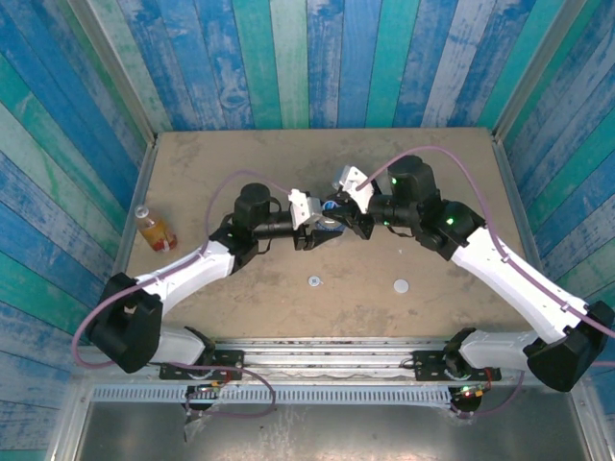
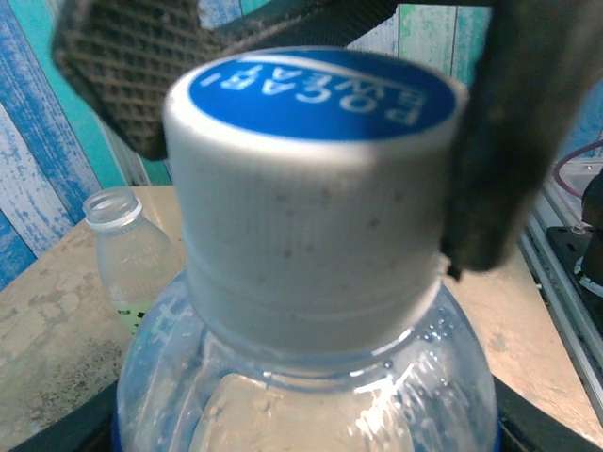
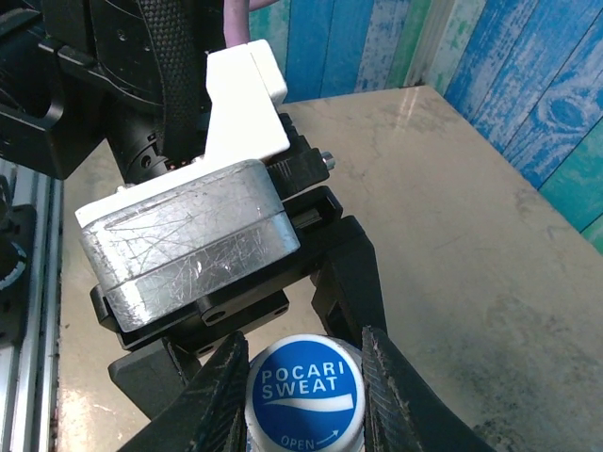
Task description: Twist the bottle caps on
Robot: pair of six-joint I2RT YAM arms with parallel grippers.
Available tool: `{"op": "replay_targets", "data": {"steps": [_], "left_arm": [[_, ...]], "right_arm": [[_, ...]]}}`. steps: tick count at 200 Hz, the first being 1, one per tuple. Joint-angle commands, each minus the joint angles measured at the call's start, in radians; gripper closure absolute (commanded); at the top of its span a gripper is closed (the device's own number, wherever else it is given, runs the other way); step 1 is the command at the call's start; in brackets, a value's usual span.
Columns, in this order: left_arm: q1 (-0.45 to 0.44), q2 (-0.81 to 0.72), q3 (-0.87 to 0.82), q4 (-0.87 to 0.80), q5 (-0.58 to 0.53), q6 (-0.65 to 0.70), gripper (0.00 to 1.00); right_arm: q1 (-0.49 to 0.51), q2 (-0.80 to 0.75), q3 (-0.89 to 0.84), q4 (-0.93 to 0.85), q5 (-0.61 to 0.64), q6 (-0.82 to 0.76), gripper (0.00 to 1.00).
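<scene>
The right gripper (image 3: 301,381) comes in over the capped bottle's (image 2: 311,395) top, its two dark fingers (image 3: 229,395) pressed against opposite sides of the blue-topped cap (image 3: 303,391), clamped on it. From above, the right arm reaches in from the near right corner, elbow bent, its wrist turned towards the middle of the tabletop (image 1: 240,163).

Facing it, the left gripper (image 1: 312,233) is closed on the bottle's body below the cap; dark finger edges flank the clear plastic at the bottom of the left wrist view. The left arm stretches from the near left corner, forearm low and almost level.

The held bottle is in the air above the tabletop's centre, long axis roughly vertical, the cap's printed blue face pointing upwards.

Behind it in the left wrist view an open bottle (image 2: 122,254), pale, stands upright with a bare neck. Two loose caps (image 1: 314,281) (image 1: 401,285) lie flat nearer the arm bases, well apart. The orange bottle (image 1: 154,230) stands by the left edge.
</scene>
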State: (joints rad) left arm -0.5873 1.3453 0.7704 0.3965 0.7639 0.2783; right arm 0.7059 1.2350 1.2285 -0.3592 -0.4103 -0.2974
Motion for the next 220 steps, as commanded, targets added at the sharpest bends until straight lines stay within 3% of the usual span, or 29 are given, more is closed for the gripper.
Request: {"op": "replay_targets", "data": {"steps": [1,34,38,43,47,54,57,63,108,151,220], "left_arm": [[0.009,-0.046,-0.005,0.057,-0.103,-0.045,0.84],[0.009,-0.029,-0.001,0.055,-0.152,-0.073,0.57],[0.010,-0.025,-0.003,0.061,-0.159,-0.080,0.45],[0.009,-0.024,-0.008,0.069,-0.166,-0.086,0.41],[0.009,-0.024,-0.015,0.077,-0.172,-0.091,0.23],[0.009,-0.025,-0.028,0.094,-0.189,-0.102,0.17],[0.010,-0.028,-0.036,0.101,-0.198,-0.107,0.01],[0.011,-0.032,-0.049,0.115,-0.212,-0.114,0.06],[0.011,-0.084,-0.190,0.216,-0.356,-0.182,0.06],[0.010,-0.219,-0.365,0.300,-0.696,-0.291,0.06],[0.010,-0.384,-0.517,0.263,-0.871,-0.353,0.06]], "right_arm": [[0.014,0.002,-0.009,-0.003,0.009,0.011,0.78],[0.013,-0.012,-0.037,0.079,0.065,0.028,0.78],[0.013,-0.014,-0.040,0.089,0.077,0.031,0.78],[0.013,-0.015,-0.045,0.102,0.095,0.037,0.78],[0.014,-0.015,-0.052,0.114,0.108,0.042,0.78],[0.013,-0.016,-0.060,0.132,0.132,0.046,0.78],[0.012,-0.015,-0.063,0.142,0.140,0.047,0.78],[0.010,-0.013,-0.069,0.160,0.158,0.055,0.77],[-0.015,0.060,-0.109,0.347,0.251,0.133,0.78],[-0.046,0.239,-0.070,0.511,0.367,0.219,0.78],[-0.078,0.676,0.235,0.621,0.455,0.373,0.77]]}}
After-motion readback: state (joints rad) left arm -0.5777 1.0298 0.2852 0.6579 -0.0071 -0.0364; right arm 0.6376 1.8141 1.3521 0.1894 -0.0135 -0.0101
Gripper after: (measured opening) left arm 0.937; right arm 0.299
